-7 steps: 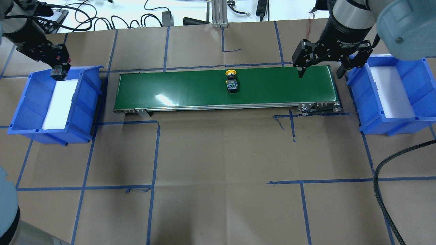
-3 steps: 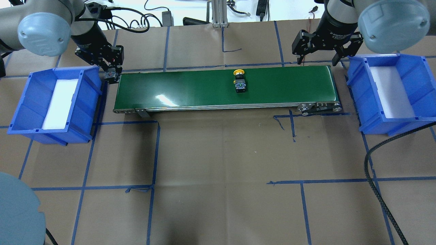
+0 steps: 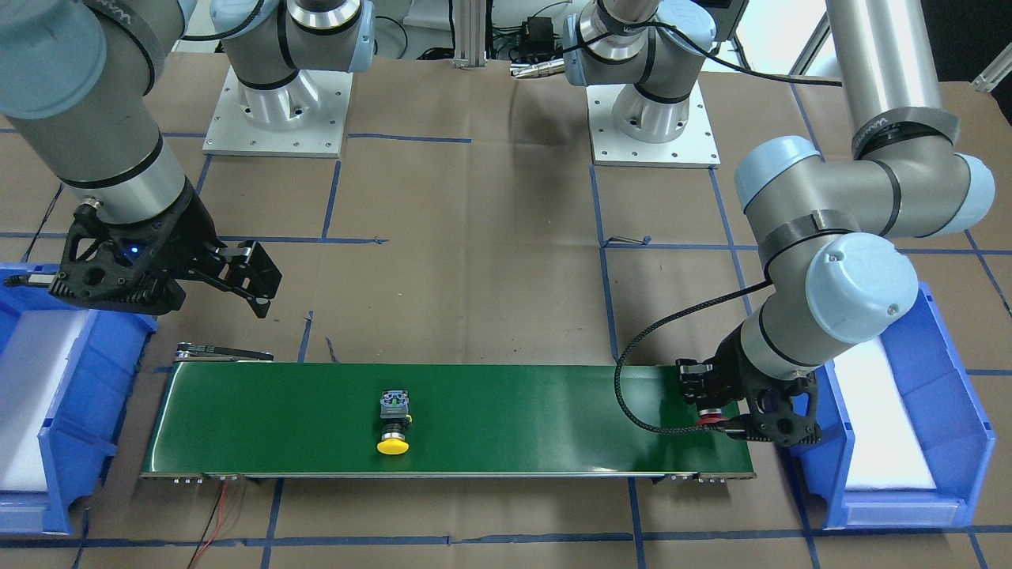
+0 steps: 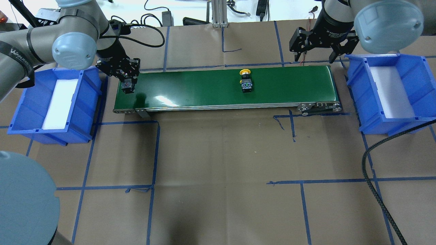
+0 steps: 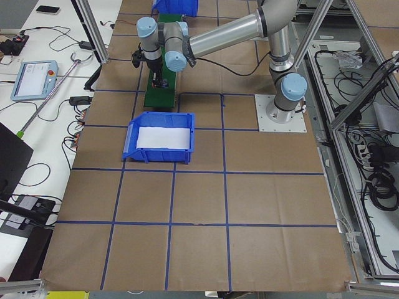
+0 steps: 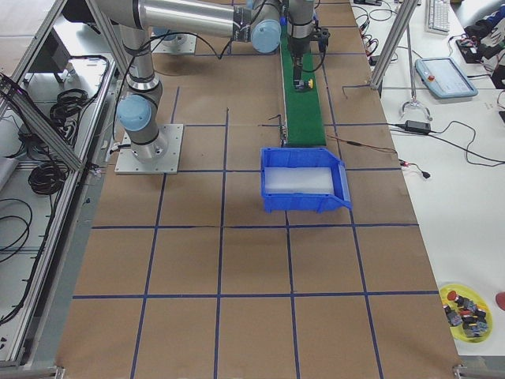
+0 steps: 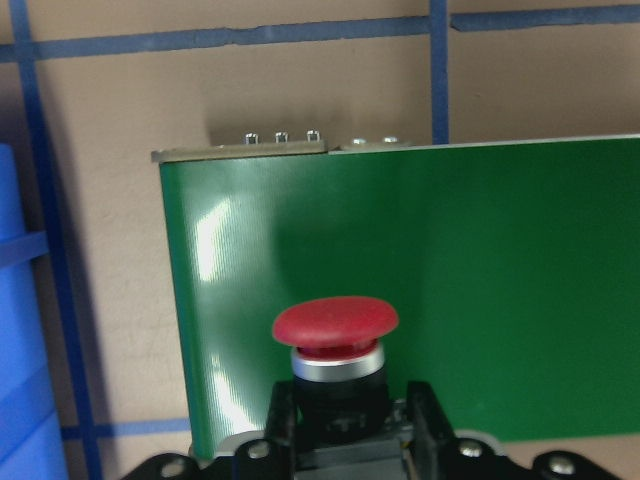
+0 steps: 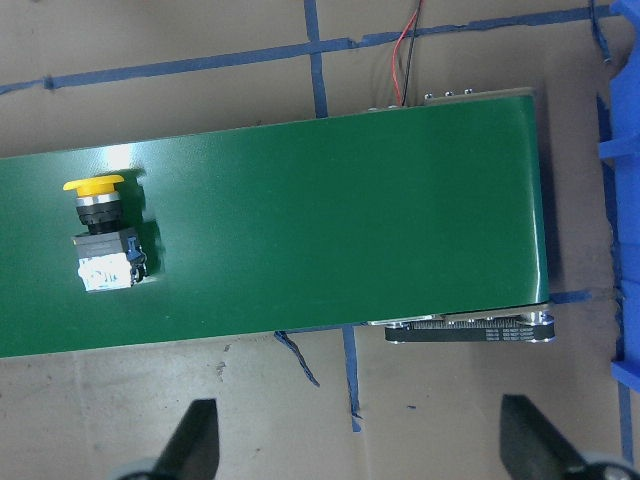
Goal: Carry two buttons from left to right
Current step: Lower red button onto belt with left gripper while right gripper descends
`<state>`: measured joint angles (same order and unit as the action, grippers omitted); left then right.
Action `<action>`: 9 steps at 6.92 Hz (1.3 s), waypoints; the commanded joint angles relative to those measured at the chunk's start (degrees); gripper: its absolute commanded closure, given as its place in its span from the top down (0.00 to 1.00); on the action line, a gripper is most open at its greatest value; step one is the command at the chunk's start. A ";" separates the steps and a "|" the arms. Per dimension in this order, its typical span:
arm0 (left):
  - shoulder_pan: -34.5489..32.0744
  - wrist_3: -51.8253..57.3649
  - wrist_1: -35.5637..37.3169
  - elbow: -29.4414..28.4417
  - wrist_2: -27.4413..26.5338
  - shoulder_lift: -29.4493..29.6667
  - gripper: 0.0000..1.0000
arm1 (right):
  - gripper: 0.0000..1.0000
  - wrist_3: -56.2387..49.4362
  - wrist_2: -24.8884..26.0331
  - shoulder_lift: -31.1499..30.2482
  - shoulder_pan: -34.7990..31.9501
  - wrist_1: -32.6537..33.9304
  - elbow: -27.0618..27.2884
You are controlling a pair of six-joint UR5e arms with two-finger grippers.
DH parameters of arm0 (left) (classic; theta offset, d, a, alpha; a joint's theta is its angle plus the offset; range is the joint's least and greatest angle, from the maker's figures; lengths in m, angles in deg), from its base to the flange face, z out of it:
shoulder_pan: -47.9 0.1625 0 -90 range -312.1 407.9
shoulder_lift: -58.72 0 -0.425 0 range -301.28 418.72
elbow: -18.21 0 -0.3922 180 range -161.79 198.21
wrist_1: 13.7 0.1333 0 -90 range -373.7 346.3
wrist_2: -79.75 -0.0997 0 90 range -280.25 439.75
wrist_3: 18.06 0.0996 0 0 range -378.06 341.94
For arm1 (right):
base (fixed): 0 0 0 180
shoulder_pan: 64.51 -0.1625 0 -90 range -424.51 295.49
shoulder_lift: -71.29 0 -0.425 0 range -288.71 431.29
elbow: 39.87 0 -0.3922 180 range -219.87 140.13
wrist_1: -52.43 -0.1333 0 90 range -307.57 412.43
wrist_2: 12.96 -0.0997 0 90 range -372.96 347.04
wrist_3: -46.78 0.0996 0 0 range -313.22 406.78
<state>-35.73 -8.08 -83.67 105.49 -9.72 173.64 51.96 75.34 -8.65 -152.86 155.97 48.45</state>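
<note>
My left gripper is shut on the red-capped button and holds it over the left end of the green conveyor belt. The button also shows in the front-facing view. The yellow-capped button lies on its side on the belt, right of the middle, with its cap toward the far edge. In the right wrist view it lies at the left. My right gripper is open and empty, up behind the belt's right end.
A blue bin with white foam stands left of the belt. A second blue bin with white foam stands to the right. A black cable hangs at the front right. Blue tape lines cross the brown table cover.
My left gripper has carried the red button from over the left bin to the belt's left end. The yellow button has moved right along the belt. My right gripper has moved closer to the belt.
</note>
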 commanded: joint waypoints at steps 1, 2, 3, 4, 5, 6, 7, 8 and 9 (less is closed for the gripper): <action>-0.04 -0.04 7.17 3.06 -0.01 1.27 0.00 | 1.00 1.76 -0.40 0.22 -0.07 0.17 -0.08; -0.04 -0.04 10.79 4.38 -0.01 1.71 0.00 | 1.00 1.77 -0.49 0.40 -0.07 0.26 -0.08; -0.04 -0.04 11.69 4.40 -0.09 2.41 0.00 | 1.00 1.68 -0.14 0.92 -0.07 -1.48 1.31; -0.04 -0.13 11.79 4.40 -0.09 2.41 0.01 | 1.00 1.59 -0.40 1.45 -0.07 -0.63 2.02; -0.04 -0.83 12.05 4.14 -0.01 2.33 0.83 | 1.00 1.68 -1.97 2.15 -0.07 -0.45 2.03; -0.04 -1.97 11.88 2.74 -0.27 1.98 1.00 | 1.00 1.68 -5.20 3.72 -0.07 -0.10 1.42; -0.12 -2.06 11.53 2.55 -0.27 1.19 1.00 | 1.00 1.50 -5.24 5.65 -0.07 0.95 0.02; -0.21 -2.07 11.27 2.55 -0.27 0.57 1.00 | 1.00 1.42 -4.89 8.89 -0.16 1.75 -2.25; -0.21 -2.07 11.00 2.47 -0.27 -0.82 1.00 | 1.00 1.24 -4.54 12.32 -0.07 1.84 -4.97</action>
<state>-35.90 -10.09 -72.35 108.09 -9.98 174.19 53.38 70.57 -0.17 -152.97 157.37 46.36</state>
